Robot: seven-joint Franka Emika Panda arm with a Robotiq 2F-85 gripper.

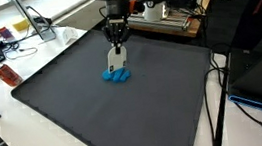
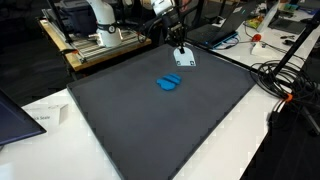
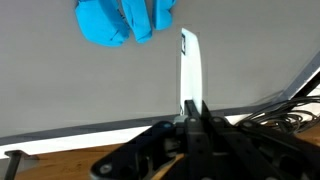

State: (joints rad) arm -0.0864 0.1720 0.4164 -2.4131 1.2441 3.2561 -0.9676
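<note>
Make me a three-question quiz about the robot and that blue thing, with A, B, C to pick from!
1. Where does the blue thing lie?
A. on the dark mat
B. on the floor
C. on a chair

2. What colour is the flat piece in the gripper?
A. red
B. green
C. white

3. How is the gripper?
A. wide open
B. shut on the flat piece
C. shut on the blue thing

Answers:
1 A, both exterior views show it on the mat.
2 C, the wrist view shows it white.
3 B, the jaws pinch the piece's end, while the blue thing lies loose on the mat.
</note>
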